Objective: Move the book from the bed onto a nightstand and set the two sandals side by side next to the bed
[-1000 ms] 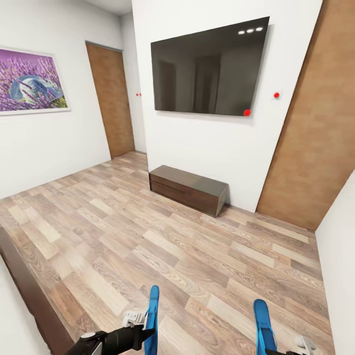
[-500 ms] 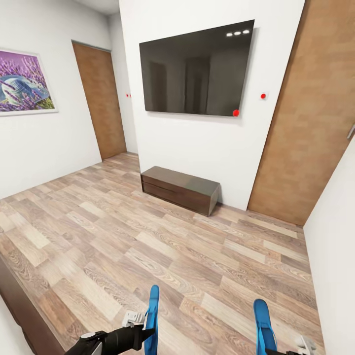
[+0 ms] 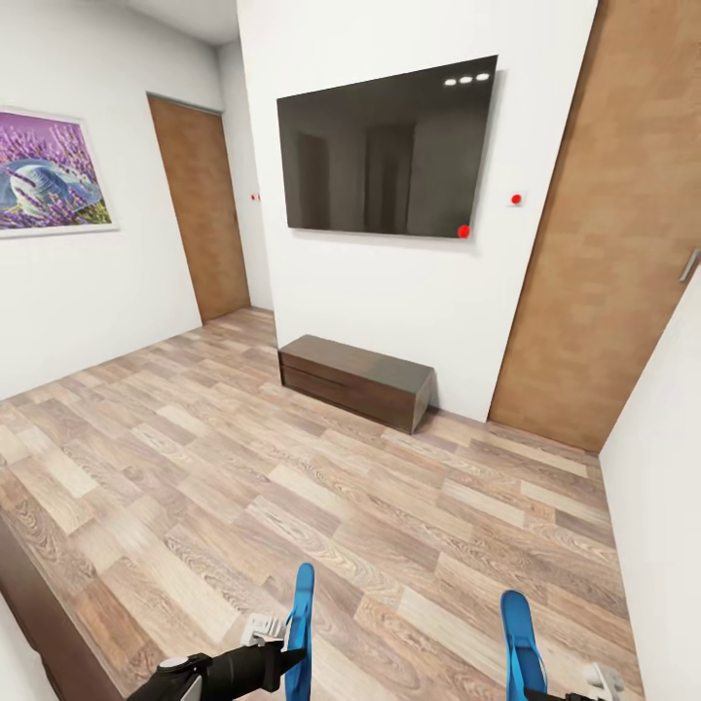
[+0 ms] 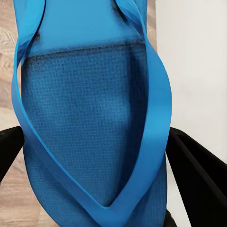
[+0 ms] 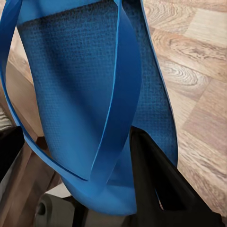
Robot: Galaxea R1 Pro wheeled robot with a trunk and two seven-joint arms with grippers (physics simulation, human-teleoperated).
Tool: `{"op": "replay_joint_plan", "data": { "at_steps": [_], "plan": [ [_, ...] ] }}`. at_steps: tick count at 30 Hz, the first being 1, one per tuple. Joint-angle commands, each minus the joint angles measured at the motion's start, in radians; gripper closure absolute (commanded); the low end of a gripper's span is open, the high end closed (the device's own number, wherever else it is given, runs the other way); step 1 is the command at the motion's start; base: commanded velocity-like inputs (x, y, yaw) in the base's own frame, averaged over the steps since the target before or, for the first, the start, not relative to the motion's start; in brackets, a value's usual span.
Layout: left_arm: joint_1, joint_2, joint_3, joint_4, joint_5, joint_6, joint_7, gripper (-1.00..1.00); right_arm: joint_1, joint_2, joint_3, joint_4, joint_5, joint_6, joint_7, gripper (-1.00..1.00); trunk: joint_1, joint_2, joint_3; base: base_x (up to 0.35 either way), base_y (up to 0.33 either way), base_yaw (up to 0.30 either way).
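Note:
I hold one bright blue sandal in each gripper. In the head view the left sandal and the right sandal stand on edge at the bottom, over the wood-plank floor. In the left wrist view my left gripper is shut on the left sandal, a black finger on each side. In the right wrist view my right gripper is shut on the right sandal, one finger pressing its sole. The book and the nightstand are out of view. A dark brown frame edge, possibly the bed's, crosses the lower left corner.
A long low dark-wood cabinet stands against the white wall under a wall-mounted television. Brown doors stand at the far left and at the right. A lavender picture hangs on the left wall. A white wall is close on my right.
The whole picture has shifted to the left and a little downward, so the camera has turned. Both sandals stay in the grippers at the same spots.

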Motion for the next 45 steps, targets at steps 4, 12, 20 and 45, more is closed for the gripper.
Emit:
{"op": "replay_joint_plan", "data": {
  "at_steps": [4, 12, 20, 45],
  "plan": [
    [-0.001, 0.000, 0.000, 0.000, 0.007, 0.005, -0.004, 1.00, 0.000, 0.000, -0.004, 0.000, -0.002, 0.013, 0.005, 1.00, 0.000, -0.001, 0.005, 0.000, 0.000, 0.000],
    [-0.001, 0.000, 0.000, 0.000, 0.007, 0.005, -0.004, 1.00, 0.000, 0.000, -0.004, 0.000, -0.002, 0.014, 0.005, 1.00, 0.000, -0.001, 0.018, 0.000, 0.000, 0.000],
    [-0.001, 0.000, 0.000, 0.000, 0.007, 0.005, -0.004, 1.00, 0.000, 0.000, -0.004, 0.000, -0.002, 0.013, 0.005, 1.00, 0.000, -0.001, 0.031, 0.000, 0.000, 0.000],
    [-0.001, -0.001, 0.000, 0.000, 0.005, 0.005, -0.004, 1.00, 0.000, 0.001, -0.004, 0.000, -0.002, 0.013, 0.002, 1.00, 0.000, -0.001, 0.056, 0.067, -0.052, 0.000]
  ]
}}
